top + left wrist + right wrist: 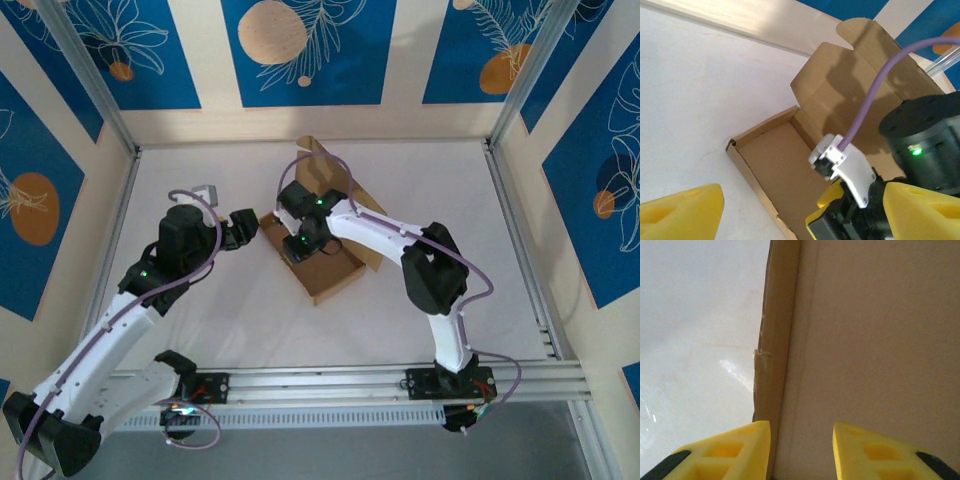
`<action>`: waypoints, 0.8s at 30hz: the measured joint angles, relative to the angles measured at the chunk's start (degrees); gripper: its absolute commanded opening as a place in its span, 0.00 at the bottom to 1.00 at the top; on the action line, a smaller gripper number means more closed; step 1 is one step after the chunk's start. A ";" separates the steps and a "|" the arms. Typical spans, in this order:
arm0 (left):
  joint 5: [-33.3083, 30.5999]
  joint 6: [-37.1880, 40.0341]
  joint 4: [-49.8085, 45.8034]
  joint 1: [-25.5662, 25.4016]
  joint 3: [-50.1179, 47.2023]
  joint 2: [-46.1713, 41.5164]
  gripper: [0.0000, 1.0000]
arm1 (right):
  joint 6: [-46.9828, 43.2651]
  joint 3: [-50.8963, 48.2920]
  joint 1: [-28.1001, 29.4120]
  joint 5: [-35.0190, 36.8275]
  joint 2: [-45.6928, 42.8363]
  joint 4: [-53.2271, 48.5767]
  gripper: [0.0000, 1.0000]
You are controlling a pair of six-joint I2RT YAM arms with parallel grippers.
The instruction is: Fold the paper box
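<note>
Right arm bends down over the paper box [335, 280], right gripper [802, 440] half-open astride its side wall; left gripper [245, 228] hovers just beside the box's corner, jaws wide.

The plain brown cardboard paper box [775, 170] lies open, lid raised. Over its floor sits the right arm's black wrist [925, 135]; the left gripper's [802, 197] yellow fingers [680, 210] spread wide before it.

White table [235, 325] is enclosed by blue leaf-patterned wall panels [340, 55] and metal posts [85, 75], with a metal rail [330, 381] at the near edge.
</note>
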 measured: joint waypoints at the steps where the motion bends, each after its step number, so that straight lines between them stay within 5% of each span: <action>1: 0.00 0.00 -0.04 0.07 0.00 -0.26 0.84 | -0.20 -0.44 0.39 0.00 0.22 0.15 0.36; 17: 1.55 0.09 -2.27 0.74 -5.27 -6.19 0.83 | -3.13 -18.16 6.21 8.44 -5.46 -0.79 0.23; 24: -0.74 4.66 -3.76 0.81 -1.46 3.56 0.85 | -1.16 -26.71 3.56 11.32 -22.08 0.46 0.42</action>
